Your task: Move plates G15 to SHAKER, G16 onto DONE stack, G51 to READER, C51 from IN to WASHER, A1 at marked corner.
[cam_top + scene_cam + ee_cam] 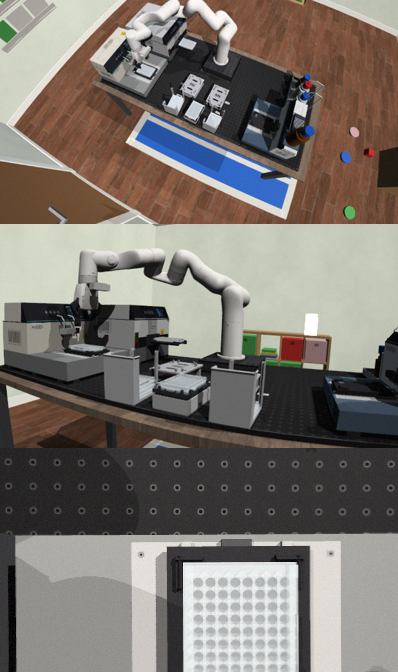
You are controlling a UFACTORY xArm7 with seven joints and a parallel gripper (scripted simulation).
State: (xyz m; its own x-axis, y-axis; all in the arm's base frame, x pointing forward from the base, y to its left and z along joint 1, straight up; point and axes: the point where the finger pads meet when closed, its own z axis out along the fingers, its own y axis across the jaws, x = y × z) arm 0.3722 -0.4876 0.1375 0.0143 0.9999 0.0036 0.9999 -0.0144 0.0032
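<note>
A white well plate [145,71] sits flat in a black frame on the deck of the large grey instrument [124,62] at the far left of the table. It fills the lower middle of the wrist view [241,618] and shows in the side view [85,348]. My gripper [136,64] [75,323] hangs well above this plate, open and empty; its fingers do not show in the wrist view. A second plate [188,43] lies on the tray of the neighbouring instrument. A third plate [194,111] sits on the low station between the two racks.
Two tall white stack racks [173,104] [212,121] stand near the front edge. Two empty nests [192,85] [217,96] stand behind them. A blue instrument [264,124] with bottles [300,135] is at the right. The arm's base [221,63] is at the back middle.
</note>
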